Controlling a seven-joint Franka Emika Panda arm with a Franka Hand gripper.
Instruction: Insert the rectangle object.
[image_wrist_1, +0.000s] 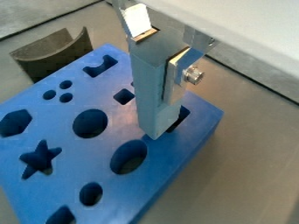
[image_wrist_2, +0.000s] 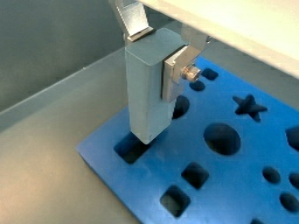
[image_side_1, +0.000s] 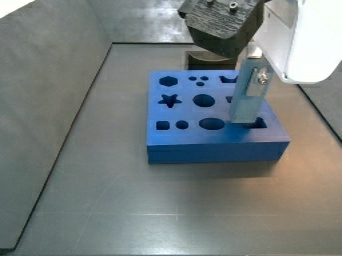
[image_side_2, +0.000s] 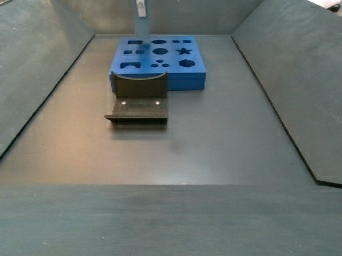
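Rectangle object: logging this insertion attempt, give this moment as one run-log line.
gripper: shut on rectangle object | bar: upright, lower end at slot | blue block: on floor

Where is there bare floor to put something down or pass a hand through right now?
Free: the wide grey floor in front of the dark-brown curved piece, and the strip beside the blue block toward the sloped wall. Crowded: the block's far corner, where the end effector holds the rectangle object upright at a hole.

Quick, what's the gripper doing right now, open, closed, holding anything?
Gripper: closed on the rectangle object, holding it upright over the blue block, its lower end at a hole near the block's edge.
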